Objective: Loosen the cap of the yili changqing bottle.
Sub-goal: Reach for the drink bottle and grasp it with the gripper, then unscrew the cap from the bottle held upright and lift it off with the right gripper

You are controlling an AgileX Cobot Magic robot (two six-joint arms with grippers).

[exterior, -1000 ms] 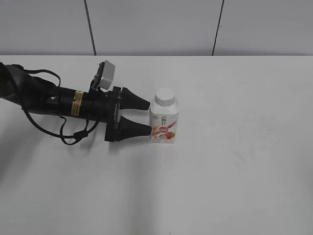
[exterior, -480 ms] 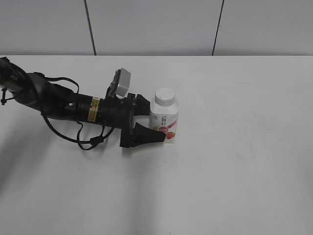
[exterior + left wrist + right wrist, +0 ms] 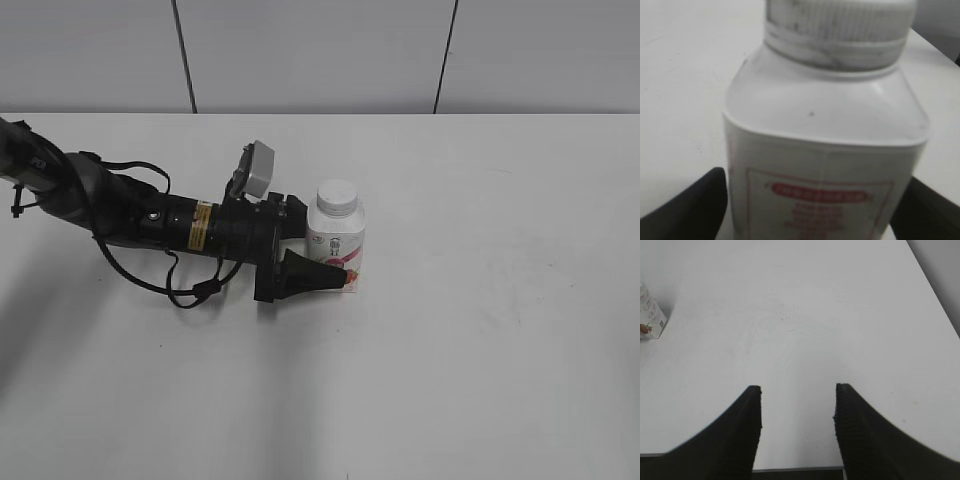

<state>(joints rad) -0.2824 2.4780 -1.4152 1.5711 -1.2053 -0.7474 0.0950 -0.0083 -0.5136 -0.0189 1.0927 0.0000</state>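
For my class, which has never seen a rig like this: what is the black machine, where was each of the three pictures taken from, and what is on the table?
The black machine is one of two robot arms, each ending in a two-fingered gripper. The wide picture looks down at a slant on a white table. There the left gripper has its fingers on either side of a small white bottle with a white cap; whether they press on it cannot be told. The close picture comes from that arm's wrist camera: the bottle fills it, a black finger at each side. The last picture is from the other arm's wrist: the right gripper is open over bare table and holds nothing.
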